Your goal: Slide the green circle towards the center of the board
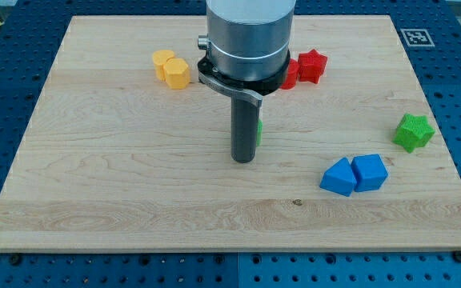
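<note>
The green circle (259, 130) is almost wholly hidden behind my rod; only a thin green sliver shows at the rod's right edge, near the middle of the wooden board (118, 184). My tip (243, 159) rests on the board right in front of that sliver, touching or nearly touching it. A green star (414, 132) lies far off at the view's right.
Two yellow blocks (171, 69) sit together at the upper left of the rod. A red star (311, 66) and another red block (290, 74) partly hidden by the arm lie at the upper right. Two blue blocks (354, 174) touch each other at the lower right.
</note>
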`<action>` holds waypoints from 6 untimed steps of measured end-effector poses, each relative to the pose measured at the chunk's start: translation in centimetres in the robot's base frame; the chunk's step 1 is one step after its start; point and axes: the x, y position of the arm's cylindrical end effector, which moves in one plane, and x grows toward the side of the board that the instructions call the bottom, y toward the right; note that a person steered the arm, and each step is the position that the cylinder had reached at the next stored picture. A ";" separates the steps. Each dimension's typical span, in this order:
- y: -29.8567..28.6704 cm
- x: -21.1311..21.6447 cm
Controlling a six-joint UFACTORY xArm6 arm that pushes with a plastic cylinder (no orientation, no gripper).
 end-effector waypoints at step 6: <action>0.6 -1.9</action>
